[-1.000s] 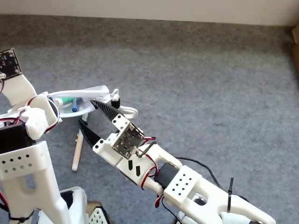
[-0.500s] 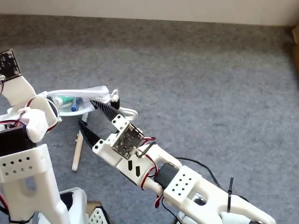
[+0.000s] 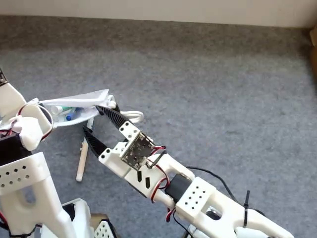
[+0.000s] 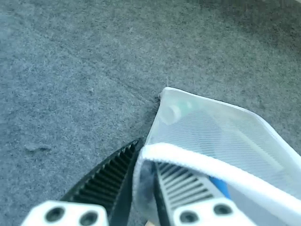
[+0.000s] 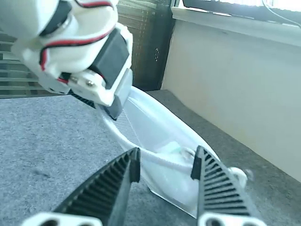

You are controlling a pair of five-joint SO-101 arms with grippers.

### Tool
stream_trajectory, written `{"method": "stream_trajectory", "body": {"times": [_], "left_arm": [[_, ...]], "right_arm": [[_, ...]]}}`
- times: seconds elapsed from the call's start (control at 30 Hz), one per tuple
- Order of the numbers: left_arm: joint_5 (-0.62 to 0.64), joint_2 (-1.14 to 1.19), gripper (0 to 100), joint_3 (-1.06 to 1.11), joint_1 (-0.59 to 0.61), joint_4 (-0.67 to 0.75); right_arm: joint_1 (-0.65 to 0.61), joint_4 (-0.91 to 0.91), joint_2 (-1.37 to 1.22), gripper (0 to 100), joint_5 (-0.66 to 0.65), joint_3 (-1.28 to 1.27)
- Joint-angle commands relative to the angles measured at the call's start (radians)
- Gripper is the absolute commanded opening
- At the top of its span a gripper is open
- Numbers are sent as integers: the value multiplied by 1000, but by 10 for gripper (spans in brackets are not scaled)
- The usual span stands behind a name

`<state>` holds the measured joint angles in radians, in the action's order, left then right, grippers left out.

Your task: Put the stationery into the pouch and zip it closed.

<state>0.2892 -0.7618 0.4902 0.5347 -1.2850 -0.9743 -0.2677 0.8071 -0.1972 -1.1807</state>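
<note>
Pouch (image 3: 91,99) dragged leftward; left fingers (image 4: 109,173) clamped on it, stationery (image 3: 67,110) blurred; right fingers (image 5: 109,188) apart.

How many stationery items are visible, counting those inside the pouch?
3: a pencil-like stick lies on the carpet outside the mesh pouch; a green-and-white item and a blue item sit inside it. Others may be hidden inside.

Open carpet (image 3: 223,84) beyond the pouch (image 3: 81,101); stick (image 3: 81,161), perhaps a pencil, by right fingers (image 3: 95,144)
</note>
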Motion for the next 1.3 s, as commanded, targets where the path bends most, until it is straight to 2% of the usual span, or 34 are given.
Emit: {"method": "stream_trajectory", "body": {"times": [0.0, 0.13, 0.3, 0.4, 0.53, 0.63, 0.83, 0.93, 1.03, 1.27], "left_arm": [[40, 7, 8, -19, 71, 28], [92, 5, 8, -19, 156, 52], [101, -107, 8, -2, 225, 44], [103, -220, 8, 48, 251, 52], [106, -372, 8, 125, 280, 89], [137, -449, 8, 182, 295, 130], [137, -467, 8, 205, 295, 158], [137, -467, 8, 205, 328, 157], [138, -467, 8, 205, 375, 158], [138, -467, 8, 205, 377, 158]], "right_arm": [[-2, 182, 162, 177, -2, 12], [-4, 366, 288, 177, 0, 13], [-5, 400, 297, 177, 0, 15], [-13, 400, 234, 177, 8, 30], [-24, 403, 91, 177, 107, 91], [-25, 403, -16, 177, 120, 127], [-10, 403, -156, 177, 121, 186], [13, 407, -199, 177, 213, 219], [56, 507, -240, 177, 302, 305], [116, 808, -440, 177, 440, 595]]}}
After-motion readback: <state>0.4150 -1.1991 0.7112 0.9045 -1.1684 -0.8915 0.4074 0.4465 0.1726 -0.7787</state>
